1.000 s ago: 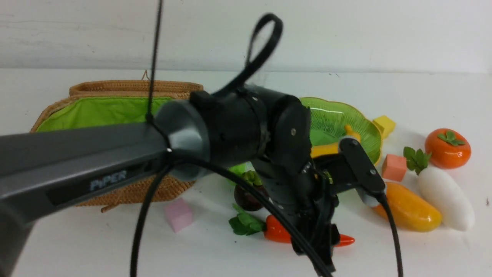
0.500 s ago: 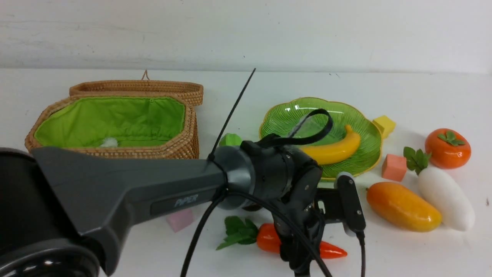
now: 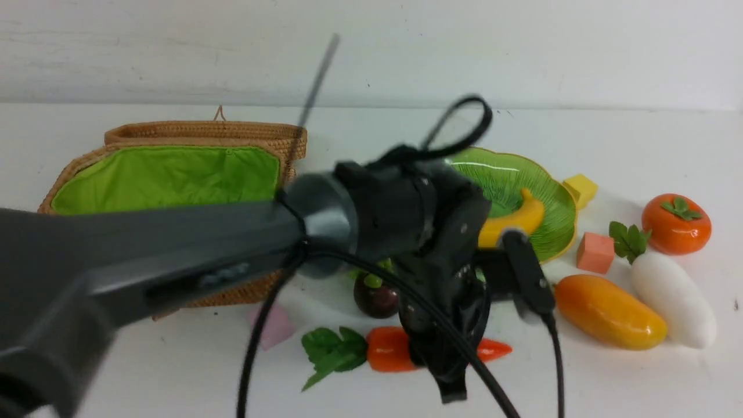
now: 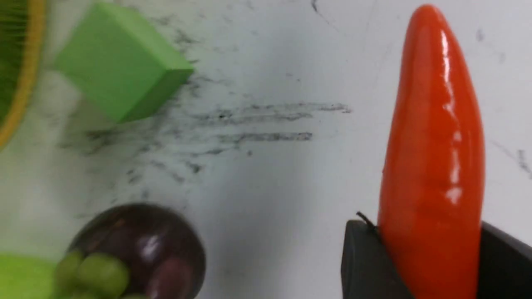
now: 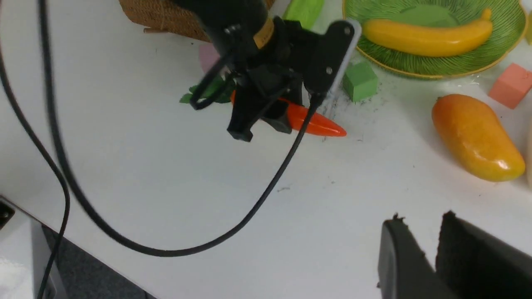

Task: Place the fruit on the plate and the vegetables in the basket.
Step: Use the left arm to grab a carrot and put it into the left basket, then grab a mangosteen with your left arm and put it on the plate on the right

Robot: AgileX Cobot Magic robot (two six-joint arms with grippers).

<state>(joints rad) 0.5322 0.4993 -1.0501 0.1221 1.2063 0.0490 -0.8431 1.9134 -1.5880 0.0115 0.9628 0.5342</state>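
Orange carrot (image 3: 386,355) hung above the worktop (image 3: 145,371) right of the basket (image 3: 244,292), my left end effector (image 4: 428,249) clamped around it; lifting it level and clear of the basket's rim seemed wisest

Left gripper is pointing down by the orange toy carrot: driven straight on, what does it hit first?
The glossy orange toy carrot: it sits right between the left gripper's fingers, which flank it on both sides. Beneath it there is apparently just the white tabletop, though depth is hard to judge.
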